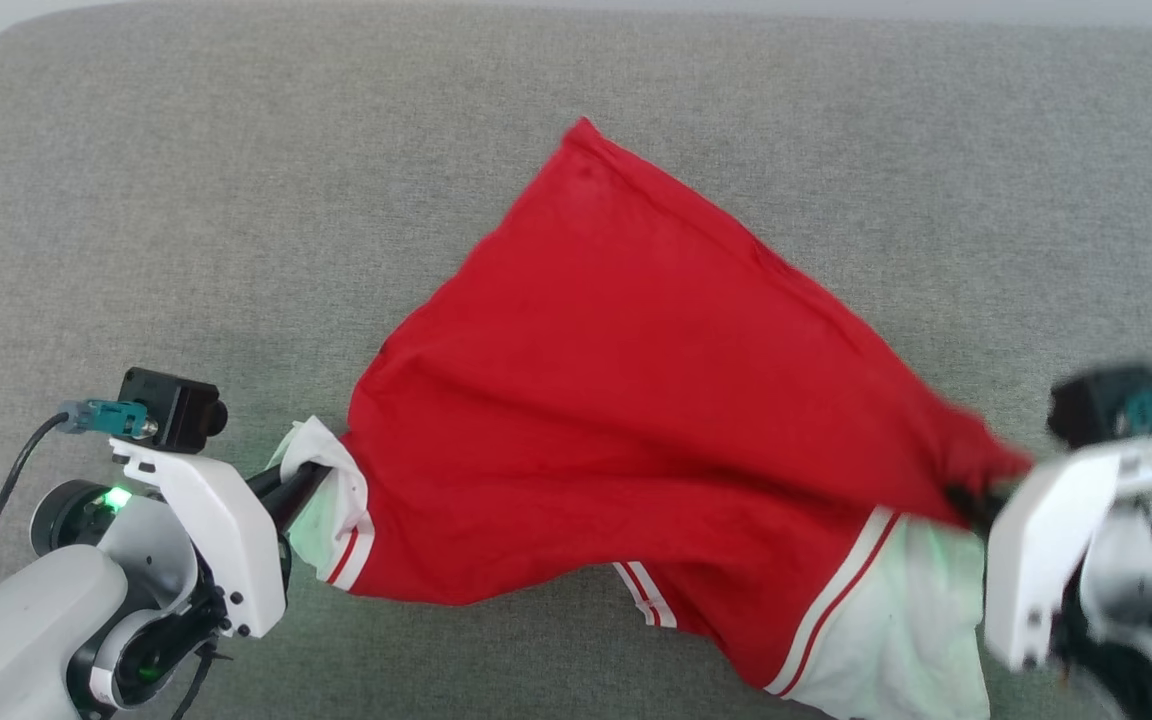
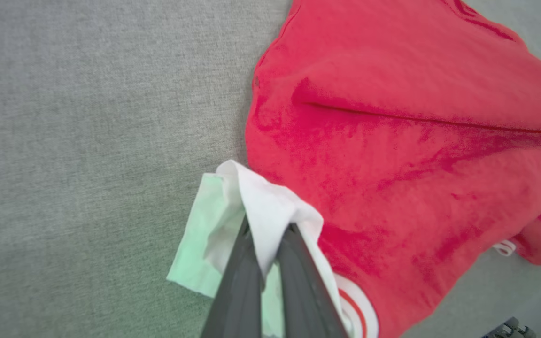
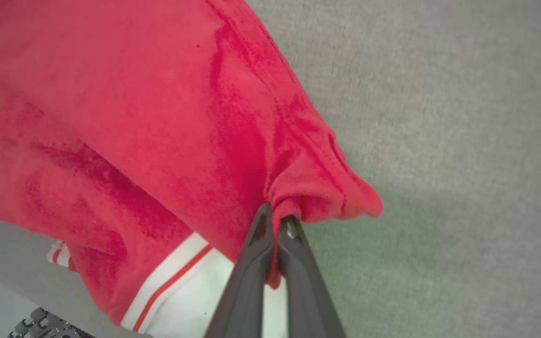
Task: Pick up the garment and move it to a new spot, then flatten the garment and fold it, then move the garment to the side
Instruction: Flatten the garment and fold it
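The garment point(image 1: 616, 400), a red jersey with white sleeves and red-and-white striped trim, hangs stretched between my two grippers over the grey cushion, its far corner pointing up the head view. My left gripper point(image 1: 311, 475) is shut on the white left sleeve point(image 2: 261, 211); in the left wrist view the dark fingers point(image 2: 242, 263) pinch that white cloth. My right gripper point(image 1: 971, 500) is shut on a bunched red fold point(image 3: 308, 197) just above the other white sleeve point(image 1: 896, 620). No lettering shows on the side facing me.
A grey fabric cushion surface point(image 1: 186, 200) spreads under everything, with its rounded back edge along the top of the head view. The garment's lower sleeve hangs close to the near edge at the bottom right.
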Robot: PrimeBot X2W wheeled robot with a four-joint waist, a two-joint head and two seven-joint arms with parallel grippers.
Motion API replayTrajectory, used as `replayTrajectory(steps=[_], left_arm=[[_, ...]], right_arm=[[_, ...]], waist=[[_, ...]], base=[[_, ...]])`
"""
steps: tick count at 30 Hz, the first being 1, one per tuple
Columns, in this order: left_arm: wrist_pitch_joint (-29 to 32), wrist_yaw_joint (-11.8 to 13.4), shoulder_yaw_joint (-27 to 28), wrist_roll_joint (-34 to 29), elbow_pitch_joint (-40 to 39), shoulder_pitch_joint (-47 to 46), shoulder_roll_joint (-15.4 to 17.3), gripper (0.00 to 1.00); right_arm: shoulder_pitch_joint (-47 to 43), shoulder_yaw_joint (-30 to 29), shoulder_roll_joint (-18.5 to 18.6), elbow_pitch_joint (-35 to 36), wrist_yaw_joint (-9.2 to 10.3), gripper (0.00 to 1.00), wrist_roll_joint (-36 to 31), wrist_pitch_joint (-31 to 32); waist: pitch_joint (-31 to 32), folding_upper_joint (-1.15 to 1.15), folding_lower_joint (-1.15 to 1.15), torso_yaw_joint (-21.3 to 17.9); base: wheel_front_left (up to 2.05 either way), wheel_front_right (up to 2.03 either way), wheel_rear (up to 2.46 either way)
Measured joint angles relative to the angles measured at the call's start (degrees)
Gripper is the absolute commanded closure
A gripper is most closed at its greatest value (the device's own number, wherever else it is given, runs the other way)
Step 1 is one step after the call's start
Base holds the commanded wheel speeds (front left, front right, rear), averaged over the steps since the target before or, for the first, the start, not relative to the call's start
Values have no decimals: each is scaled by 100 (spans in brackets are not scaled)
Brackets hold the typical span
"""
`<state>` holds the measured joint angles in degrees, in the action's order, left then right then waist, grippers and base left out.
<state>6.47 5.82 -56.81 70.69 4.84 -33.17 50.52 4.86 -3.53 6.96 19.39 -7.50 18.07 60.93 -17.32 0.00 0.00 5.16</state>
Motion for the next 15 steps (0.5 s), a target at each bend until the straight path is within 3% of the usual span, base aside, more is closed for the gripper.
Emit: replayTrajectory(steps=[6,9,10,12,15], left_arm=[[-43,-22,12,0,37,1,-5,100],[-78,-56,18,0,92,-2,-37,100],[-93,-77,18,0,116,-3,-52,100],[-102,-98,22,0,180,-3,-68,100],[-137,-135,16,1,240,-2,-93,100]], right_arm=[[-604,-102,-266,121,0,100,-5,-279],[-710,-182,-327,-316,0,100,-1,-739],[-726,-185,-335,-481,0,85,-25,-910],[-713,-134,-346,-727,0,0,-63,-1206],[-680,-55,-352,-815,-1,0,-35,-1314]], waist=[[-42,0,0,-4],[-61,0,0,3],[-65,0,0,5],[-61,0,0,0],[-38,0,0,-9]], base=[[0,0,0],[0,0,0],[0,0,0],[0,0,0],[0,0,0]])
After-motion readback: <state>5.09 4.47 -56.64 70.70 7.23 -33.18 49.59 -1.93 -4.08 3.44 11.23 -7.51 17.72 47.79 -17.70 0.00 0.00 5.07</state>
